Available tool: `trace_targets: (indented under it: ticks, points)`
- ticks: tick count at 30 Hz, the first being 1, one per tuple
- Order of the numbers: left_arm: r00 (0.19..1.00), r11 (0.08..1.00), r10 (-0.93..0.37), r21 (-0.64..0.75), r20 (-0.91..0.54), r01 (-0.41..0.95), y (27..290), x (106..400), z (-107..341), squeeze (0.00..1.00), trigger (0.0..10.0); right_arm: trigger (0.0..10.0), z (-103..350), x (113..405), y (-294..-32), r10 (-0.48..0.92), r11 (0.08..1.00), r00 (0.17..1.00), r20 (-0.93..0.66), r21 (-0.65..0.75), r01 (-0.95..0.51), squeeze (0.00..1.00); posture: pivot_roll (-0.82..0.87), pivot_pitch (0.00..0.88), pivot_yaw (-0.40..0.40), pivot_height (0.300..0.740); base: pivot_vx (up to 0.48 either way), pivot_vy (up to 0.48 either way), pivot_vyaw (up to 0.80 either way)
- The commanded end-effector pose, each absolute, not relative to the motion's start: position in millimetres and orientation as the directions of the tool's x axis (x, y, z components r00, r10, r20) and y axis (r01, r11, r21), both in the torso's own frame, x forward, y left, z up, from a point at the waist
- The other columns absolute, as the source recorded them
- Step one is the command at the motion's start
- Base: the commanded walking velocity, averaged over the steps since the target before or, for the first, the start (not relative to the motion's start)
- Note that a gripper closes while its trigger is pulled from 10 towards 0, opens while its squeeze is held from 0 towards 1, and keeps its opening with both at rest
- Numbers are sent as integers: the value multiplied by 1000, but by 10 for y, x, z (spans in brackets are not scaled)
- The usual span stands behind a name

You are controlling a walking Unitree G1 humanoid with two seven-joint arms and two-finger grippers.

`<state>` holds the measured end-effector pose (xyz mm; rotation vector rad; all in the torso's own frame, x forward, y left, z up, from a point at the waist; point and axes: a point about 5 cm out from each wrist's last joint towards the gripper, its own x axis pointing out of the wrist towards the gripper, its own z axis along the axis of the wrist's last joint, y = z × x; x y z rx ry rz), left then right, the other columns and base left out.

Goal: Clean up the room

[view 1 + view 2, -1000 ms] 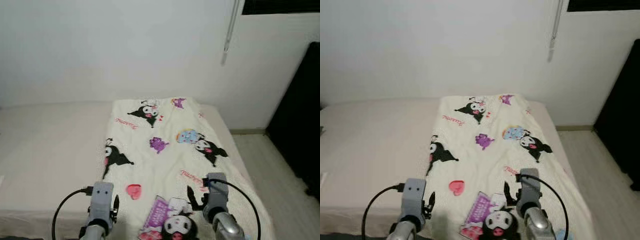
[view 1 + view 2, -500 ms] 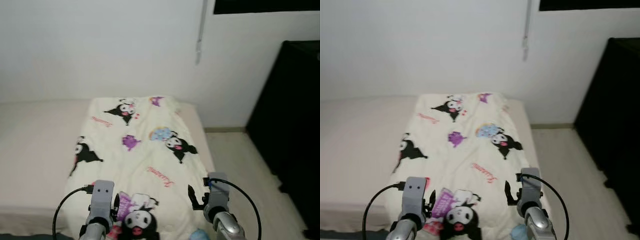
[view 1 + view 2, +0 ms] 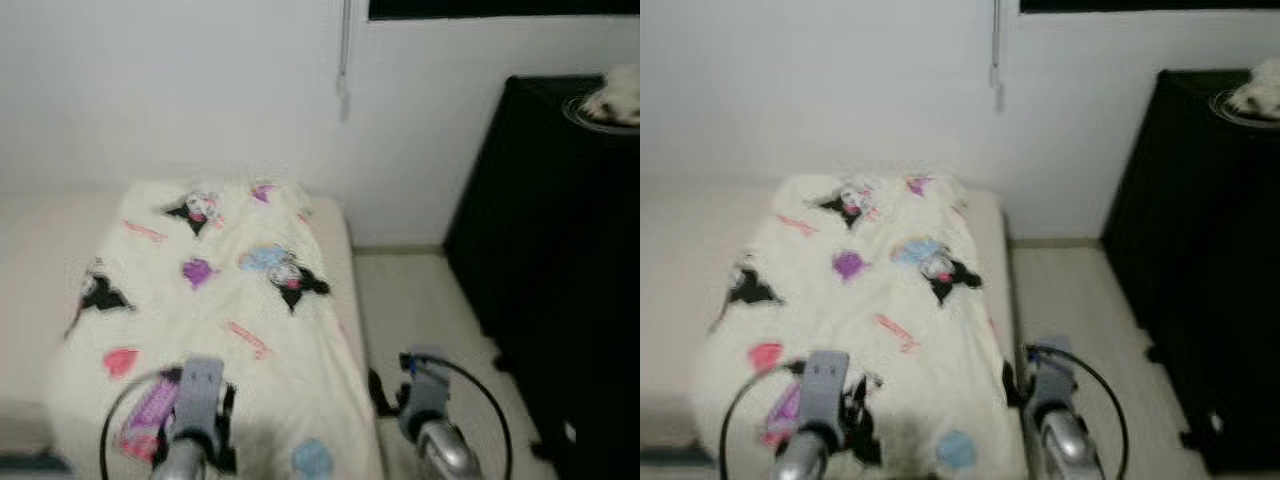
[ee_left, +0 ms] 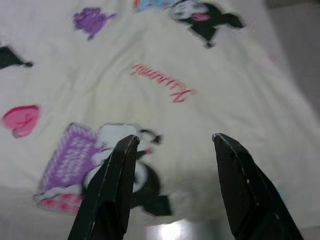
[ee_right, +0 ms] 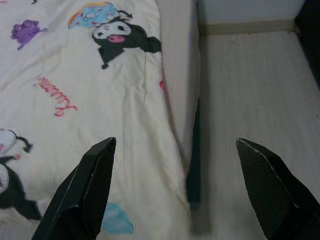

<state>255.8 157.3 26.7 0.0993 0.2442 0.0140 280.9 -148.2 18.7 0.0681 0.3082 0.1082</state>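
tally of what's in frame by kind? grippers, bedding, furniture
Black two-fingered grippers: 2, left and right, both open
Cream cartoon-print blanket: 1
Beige bed: 1
Tall black cabinet: 1
Total: 5

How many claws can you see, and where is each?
2. The left claw hangs open over the printed blanket on the bed; the right claw hangs open above the bed's edge and the floor.

Floor (image 3: 420, 300) strip runs open between the bed (image 3: 335, 240) and the black cabinet (image 3: 560, 260), wall (image 3: 200, 90) closing it off beyond.
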Motion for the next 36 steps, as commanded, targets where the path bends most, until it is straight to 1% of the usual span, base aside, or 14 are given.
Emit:
trace_targets:
  ticks: [1,27,29,35,36]
  points:
    - [962,995,27,104,-271,1,1578,2505,206,0,10000,10000,155,2780,-1512,107,993,942,-318,77,-87,0,8,113,19,740,0,-454,0]
    - [964,994,15,110,-267,16,1565,2493,208,0,10000,10000,148,2756,-1512,108,993,941,-320,77,-87,0,1,104,21,740,0,-448,0]
    - [961,994,-8,104,-275,38,1552,2500,208,0,10000,10000,145,2750,-1515,106,993,941,-321,77,-86,0,1,103,23,740,0,0,0]
    - [961,995,-20,91,-276,46,1533,2519,221,0,10000,10000,141,2740,-1528,102,994,941,-322,75,-82,0,-2,103,24,740,0,471,0]
    - [962,994,-14,99,-274,43,1536,2526,224,0,10000,10000,142,2739,-1529,101,994,941,-322,75,-81,0,-2,104,25,740,0,0,0]
